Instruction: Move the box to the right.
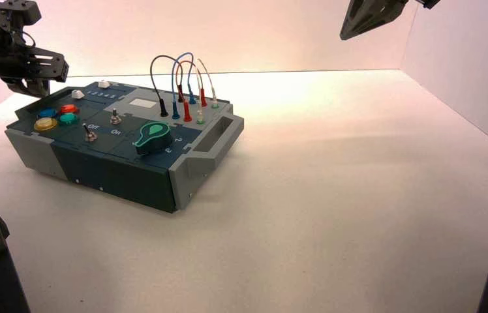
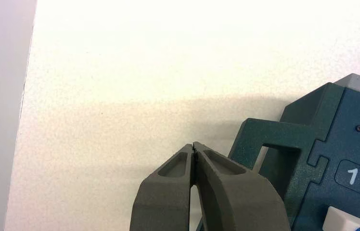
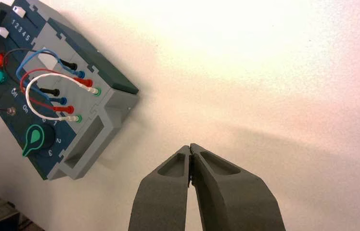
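The box (image 1: 124, 140) sits on the left half of the white table (image 1: 359, 195), turned at an angle, and neither of your grippers touches it. Your left gripper (image 2: 194, 147) has its jaws clenched, tips pressed together with nothing between them; in the left wrist view it hangs just beside the box's dark-blue end handle (image 2: 276, 149), over bare table. From above, that gripper (image 1: 26, 81) hovers at the box's far left corner, near the cluster of round buttons (image 1: 57, 116) in blue, red, yellow and teal.

Your right gripper (image 3: 190, 149) is likewise clamped shut on nothing, its tips meeting. It is held high at the upper right of the high view (image 1: 372, 16), well apart from the box, above open table.

Out from the jaws, you can see the box's top carrying two white sliders (image 1: 91, 89) along the far edge beside a row of numbers, two toggle switches (image 1: 102, 125) by the "Off" and "On" lettering, and a green knob (image 1: 151, 138) near the front. Looped wires (image 1: 183, 81) in black, blue, red and white are plugged in close to the grey handle (image 1: 218, 134) at the box's right end. In the right wrist view the box (image 3: 53, 91) lies off to one side of the shut fingers.
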`<control>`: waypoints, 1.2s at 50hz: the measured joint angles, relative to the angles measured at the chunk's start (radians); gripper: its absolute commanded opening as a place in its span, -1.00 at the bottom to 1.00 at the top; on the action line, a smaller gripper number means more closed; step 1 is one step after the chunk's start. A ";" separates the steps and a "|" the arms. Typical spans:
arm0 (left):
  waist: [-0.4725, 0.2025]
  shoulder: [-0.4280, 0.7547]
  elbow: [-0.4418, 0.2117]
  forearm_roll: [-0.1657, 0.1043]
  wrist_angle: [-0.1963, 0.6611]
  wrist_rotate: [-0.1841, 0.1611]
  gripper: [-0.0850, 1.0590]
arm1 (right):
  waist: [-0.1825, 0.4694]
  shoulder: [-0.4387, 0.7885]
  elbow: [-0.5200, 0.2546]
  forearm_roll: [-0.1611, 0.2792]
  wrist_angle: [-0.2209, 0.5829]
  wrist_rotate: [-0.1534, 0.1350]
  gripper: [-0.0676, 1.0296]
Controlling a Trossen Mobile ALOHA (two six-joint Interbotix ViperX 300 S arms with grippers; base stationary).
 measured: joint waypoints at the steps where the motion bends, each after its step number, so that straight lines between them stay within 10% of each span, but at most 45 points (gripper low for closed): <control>1: -0.005 0.000 -0.002 0.000 0.000 0.000 -0.91 | -0.002 0.002 -0.002 0.000 0.000 0.002 -0.92; 60: -0.244 0.005 -0.003 -0.040 -0.032 -0.077 -0.91 | -0.002 0.002 -0.002 0.000 0.008 0.000 -0.92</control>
